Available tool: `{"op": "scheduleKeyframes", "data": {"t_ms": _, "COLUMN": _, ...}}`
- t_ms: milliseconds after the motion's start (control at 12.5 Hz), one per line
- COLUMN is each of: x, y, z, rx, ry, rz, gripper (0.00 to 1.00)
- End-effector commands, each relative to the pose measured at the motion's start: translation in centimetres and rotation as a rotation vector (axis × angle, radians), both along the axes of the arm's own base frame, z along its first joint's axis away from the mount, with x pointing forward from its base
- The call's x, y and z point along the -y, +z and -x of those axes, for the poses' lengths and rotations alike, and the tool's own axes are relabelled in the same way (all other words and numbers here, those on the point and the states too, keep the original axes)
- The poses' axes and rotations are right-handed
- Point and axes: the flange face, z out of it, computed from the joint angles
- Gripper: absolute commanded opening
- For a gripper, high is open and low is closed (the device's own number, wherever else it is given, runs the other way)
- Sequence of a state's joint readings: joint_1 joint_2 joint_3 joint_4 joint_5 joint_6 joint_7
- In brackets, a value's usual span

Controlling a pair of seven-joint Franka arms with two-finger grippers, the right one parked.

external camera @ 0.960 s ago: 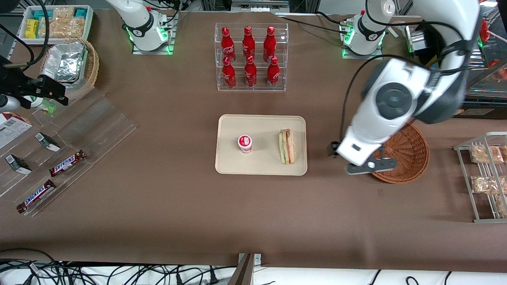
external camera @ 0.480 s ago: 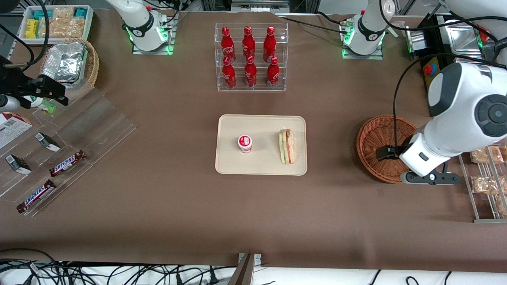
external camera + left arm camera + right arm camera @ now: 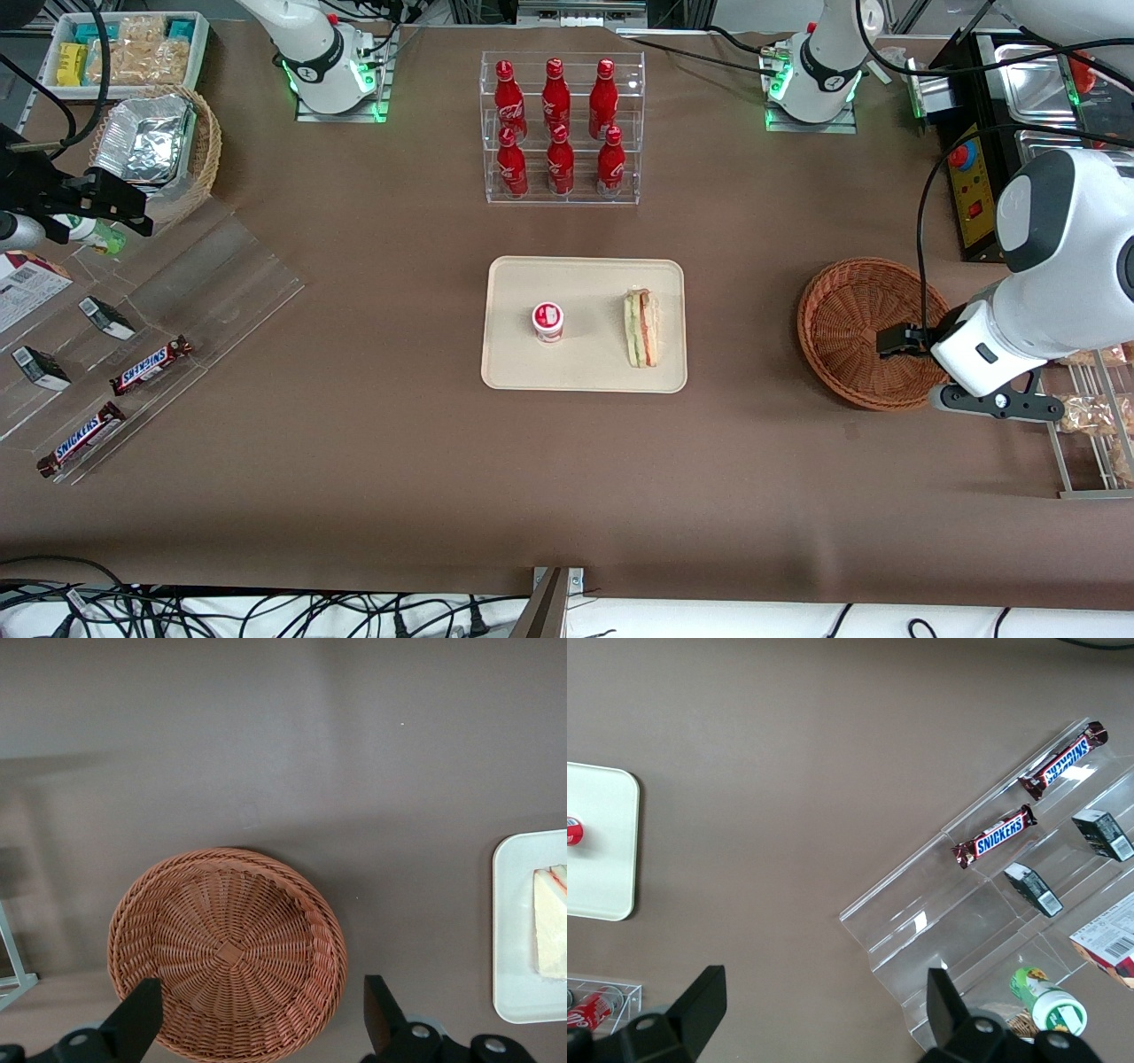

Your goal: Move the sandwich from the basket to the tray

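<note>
Your triangular wrapped sandwich (image 3: 641,327) with white bread and green and red filling lies on the flat cream-beige rectangular tray (image 3: 585,279), beside a small white cup with a red lid (image 3: 547,320). The round reddish-brown woven wicker basket (image 3: 842,306) sits well apart from the tray, toward the working arm's end of the brown table (image 3: 399,461). Your left gripper (image 3: 257,1014) hangs above the basket, fingers (image 3: 137,1014) spread wide apart, holding nothing.

A brown cloth (image 3: 399,461) covers the whole table, evenly lit from above. Black cables (image 3: 221,611) trail along the table's edge nearest the front camera, well apart from the gripper (image 3: 257,1019) at the working arm's end.
</note>
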State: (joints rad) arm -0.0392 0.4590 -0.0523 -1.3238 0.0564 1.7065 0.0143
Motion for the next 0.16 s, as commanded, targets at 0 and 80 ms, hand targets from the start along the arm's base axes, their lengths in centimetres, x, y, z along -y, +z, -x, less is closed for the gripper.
{"op": "scheduleKeyframes", "data": {"t_ms": 0, "x": 0.17, "y": 0.64, "z": 0.31, "rx": -0.01, "ry": -0.022, "rz": 0.012, "gripper": 1.0}}
{"op": "scheduleKeyframes", "data": {"t_ms": 80, "x": -0.28, "y": 0.63, "z": 0.27, "rx": -0.01, "ry": -0.015, "rz": 0.006, "gripper": 1.0}}
